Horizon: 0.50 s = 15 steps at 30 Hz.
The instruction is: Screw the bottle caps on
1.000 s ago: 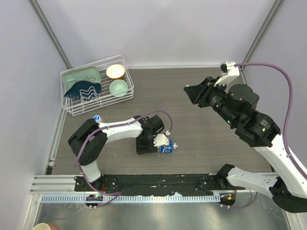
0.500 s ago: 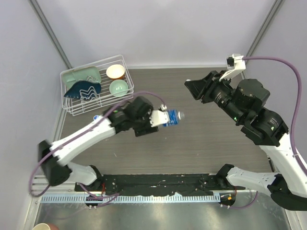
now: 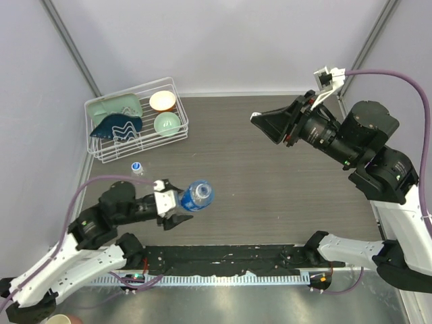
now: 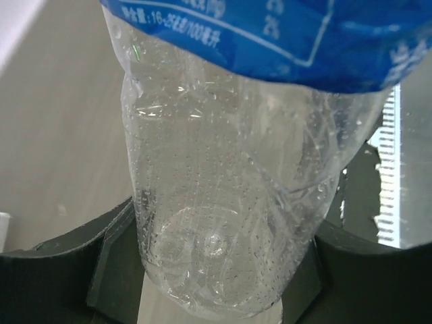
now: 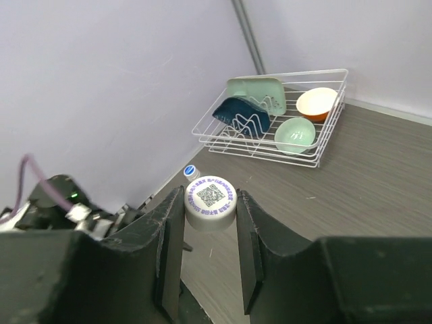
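My left gripper [image 3: 177, 206] is shut on the blue-labelled bottle [image 3: 198, 194] and holds it above the table's near left, mouth pointing up and right. In the left wrist view the bottle's clear base [image 4: 223, 223] fills the frame between the dark fingers [image 4: 61, 270]. My right gripper [image 3: 267, 126] hangs high over the far right. It is shut on a white bottle cap [image 5: 210, 201] with a printed code on top. A small round blue-and-white cap [image 3: 137, 167] stands on the table by the rack, also in the right wrist view [image 5: 191, 171]. I cannot tell whether a bottle is under it.
A white wire dish rack [image 3: 177, 133] stands at the far left with a cream bowl [image 3: 163, 100], a green bowl [image 3: 167, 123] and green and blue dishes. It also shows in the right wrist view [image 5: 331, 145]. A black rail [image 3: 236, 256] runs along the near edge.
My left arm lifted the bottle from the table's middle, swung it up, then drew back to the near left. My right gripper edged left with the cap.
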Tool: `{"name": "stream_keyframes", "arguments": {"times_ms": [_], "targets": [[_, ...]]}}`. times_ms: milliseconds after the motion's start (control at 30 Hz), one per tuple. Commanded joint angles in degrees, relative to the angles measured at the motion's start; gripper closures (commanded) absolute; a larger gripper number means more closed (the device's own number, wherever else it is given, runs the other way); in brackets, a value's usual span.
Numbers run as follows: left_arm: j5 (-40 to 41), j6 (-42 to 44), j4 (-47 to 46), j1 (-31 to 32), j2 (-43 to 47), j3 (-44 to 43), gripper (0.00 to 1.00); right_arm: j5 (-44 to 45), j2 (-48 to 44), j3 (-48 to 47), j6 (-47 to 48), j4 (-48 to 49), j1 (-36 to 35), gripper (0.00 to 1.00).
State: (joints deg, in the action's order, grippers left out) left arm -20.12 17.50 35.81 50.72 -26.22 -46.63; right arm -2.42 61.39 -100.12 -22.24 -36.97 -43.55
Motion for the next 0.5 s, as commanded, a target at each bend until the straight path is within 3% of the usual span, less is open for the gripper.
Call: {"name": "stream_keyframes", "arguments": {"times_ms": [0,300,467], "targets": [[-5.55,-11.24,-18.39,-1.68,-3.84,3.38,1.00,-7.95,0.14,-2.54,4.31,-0.91,-0.22,0.94],[-6.77,-35.75,-34.04,-1.59,-14.91,5.23,1.00,-12.88,4.62,-1.66,7.38,0.66,-0.31,0.94],[-9.85,-40.43,-44.59,-1.68,-19.13,7.25,1.00,-14.98,5.15,-0.17,7.74,6.19,-0.22,0.94]]}}
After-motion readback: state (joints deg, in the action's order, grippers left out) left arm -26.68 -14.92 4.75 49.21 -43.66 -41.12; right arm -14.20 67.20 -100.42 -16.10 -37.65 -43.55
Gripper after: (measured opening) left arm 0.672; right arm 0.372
